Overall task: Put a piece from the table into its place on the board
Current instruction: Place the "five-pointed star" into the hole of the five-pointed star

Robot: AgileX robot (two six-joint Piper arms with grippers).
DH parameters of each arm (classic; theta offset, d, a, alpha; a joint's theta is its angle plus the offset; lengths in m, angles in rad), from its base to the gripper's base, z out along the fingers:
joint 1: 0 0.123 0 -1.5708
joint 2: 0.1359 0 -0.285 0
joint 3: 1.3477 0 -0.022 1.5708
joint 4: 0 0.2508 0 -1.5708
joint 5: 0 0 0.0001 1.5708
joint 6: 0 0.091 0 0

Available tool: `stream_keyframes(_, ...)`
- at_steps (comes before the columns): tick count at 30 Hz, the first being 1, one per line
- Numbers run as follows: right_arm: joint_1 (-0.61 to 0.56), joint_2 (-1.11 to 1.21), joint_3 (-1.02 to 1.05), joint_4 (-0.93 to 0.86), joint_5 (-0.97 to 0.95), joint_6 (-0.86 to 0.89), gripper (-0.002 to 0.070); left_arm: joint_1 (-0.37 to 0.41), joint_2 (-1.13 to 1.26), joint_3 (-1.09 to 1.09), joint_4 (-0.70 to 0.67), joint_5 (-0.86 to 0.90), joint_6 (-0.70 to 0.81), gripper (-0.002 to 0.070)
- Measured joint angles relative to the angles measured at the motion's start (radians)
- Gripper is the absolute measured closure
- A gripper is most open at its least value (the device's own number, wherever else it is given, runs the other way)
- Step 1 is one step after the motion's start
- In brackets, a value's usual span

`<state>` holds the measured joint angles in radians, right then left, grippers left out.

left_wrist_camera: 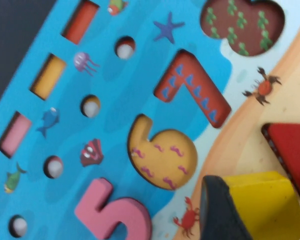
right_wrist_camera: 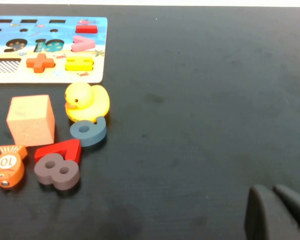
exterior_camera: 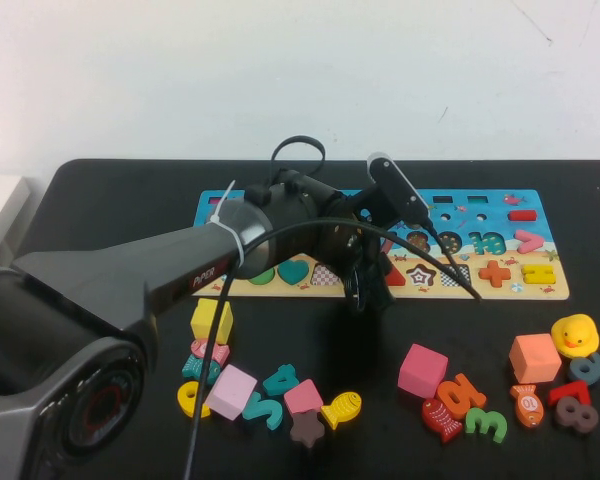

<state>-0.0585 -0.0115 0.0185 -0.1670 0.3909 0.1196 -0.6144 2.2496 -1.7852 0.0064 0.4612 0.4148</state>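
Left gripper point(exterior_camera: 365, 285): over the near edge of the board point(exterior_camera: 540, 222), at its middle; fingers clamped on the yellow piece point(left_wrist_camera: 260, 205).
Yellow piece: held between the left gripper's fingers, just above the board, beside the red triangle piece point(left_wrist_camera: 292, 150) and near the empty 6-shaped recess point(left_wrist_camera: 165, 157).
Pink 5 piece point(left_wrist_camera: 115, 210): seated on the board, next to the 6-shaped recess.
Right gripper point(right_wrist_camera: 277, 212): high above bare table point(right_wrist_camera: 205, 100), well apart from the board; fingers together.
Loose pieces: yellow duck point(right_wrist_camera: 85, 101) and orange cube point(right_wrist_camera: 31, 120) lie on the table near the board's right end.
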Motion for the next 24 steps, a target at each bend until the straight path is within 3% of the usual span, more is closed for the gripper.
stream_keyframes(24,0.000,0.000,0.000,0.000,0.000,0.000,0.0657,0.033,0.000,0.000,-0.006,0.023,-0.248,0.0365)
